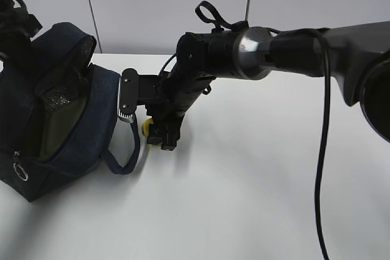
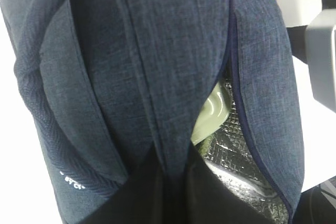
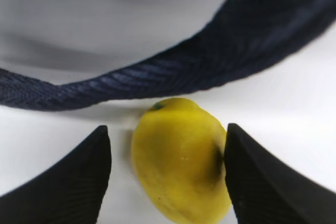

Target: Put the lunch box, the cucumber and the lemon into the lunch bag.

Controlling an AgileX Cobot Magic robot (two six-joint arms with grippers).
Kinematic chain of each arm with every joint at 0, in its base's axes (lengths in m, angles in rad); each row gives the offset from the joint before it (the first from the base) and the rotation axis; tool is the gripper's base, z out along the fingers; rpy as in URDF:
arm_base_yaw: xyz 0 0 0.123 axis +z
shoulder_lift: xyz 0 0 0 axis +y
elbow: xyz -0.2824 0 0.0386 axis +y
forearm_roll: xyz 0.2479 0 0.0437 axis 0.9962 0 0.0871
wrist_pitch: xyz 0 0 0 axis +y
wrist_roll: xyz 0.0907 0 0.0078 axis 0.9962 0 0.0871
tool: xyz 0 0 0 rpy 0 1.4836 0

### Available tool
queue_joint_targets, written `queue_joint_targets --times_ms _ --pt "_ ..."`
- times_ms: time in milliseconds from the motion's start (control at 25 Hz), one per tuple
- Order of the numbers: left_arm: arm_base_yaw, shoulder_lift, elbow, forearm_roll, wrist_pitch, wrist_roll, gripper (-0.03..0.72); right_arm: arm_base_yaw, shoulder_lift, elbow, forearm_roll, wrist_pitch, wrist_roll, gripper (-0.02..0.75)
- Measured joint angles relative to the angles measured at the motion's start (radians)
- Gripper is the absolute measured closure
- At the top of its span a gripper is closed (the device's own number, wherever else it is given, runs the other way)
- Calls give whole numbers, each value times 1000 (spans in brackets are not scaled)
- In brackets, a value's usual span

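Note:
The navy lunch bag [image 1: 67, 126] stands at the left, its lid lifted. My left gripper [image 2: 170, 182] is shut on a fold of the bag's fabric [image 2: 157, 77] and holds it up. The sage-green lunch box [image 2: 212, 113] lies inside, against the silver lining. The yellow lemon [image 3: 178, 156] lies on the table beside the bag's loop handle [image 3: 157, 74]. My right gripper [image 3: 167, 129] is open around it: the right finger touches it and the left finger stands apart. In the exterior view the lemon [image 1: 147, 127] peeks out behind this gripper [image 1: 161, 139]. The cucumber is out of view.
The white table [image 1: 244, 199] runs to the right and the front. The right arm's black cable [image 1: 320, 168] hangs down at the right. The bag's metal ring pull [image 1: 21, 172] hangs at its front left corner. A grey wall stands behind.

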Motion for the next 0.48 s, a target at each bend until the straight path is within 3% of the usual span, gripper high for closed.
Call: queue_joint_targets --times_ms 480 --pt "0 0 0 0 0 0 686 0 12 0 -31 4 19 243"
